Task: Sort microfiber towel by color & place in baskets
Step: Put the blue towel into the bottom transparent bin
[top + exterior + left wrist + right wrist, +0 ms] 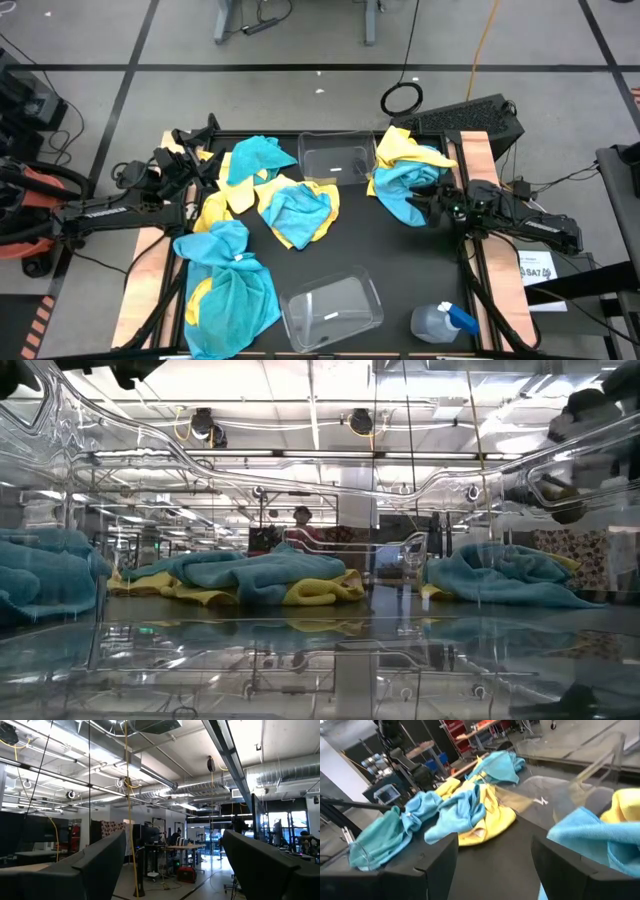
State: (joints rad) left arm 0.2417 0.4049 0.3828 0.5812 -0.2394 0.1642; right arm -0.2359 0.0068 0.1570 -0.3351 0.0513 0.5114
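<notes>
Yellow and turquoise microfiber towels lie in heaps on the black table. One heap is at the far left (250, 158) and one in the middle (295, 210) (470, 815) (260, 575). A mostly blue heap lies near left (225, 285), and another at the far right (405, 175) (505, 580). One clear basket (332, 160) stands at the far middle and the other (332, 308) at the near middle; I see no towels in either. My right gripper (422, 200) (495, 840) is open and low beside the right heap, pointing left. My left gripper (195, 150) (174, 835) is open above the table's far left, with nothing between its fingers.
A clear spray bottle with a blue trigger (445, 322) stands at the near right corner. Bare black table (400, 260) lies between the two baskets and toward the right. A dark keyboard-like object (470, 115) sits beyond the far right edge.
</notes>
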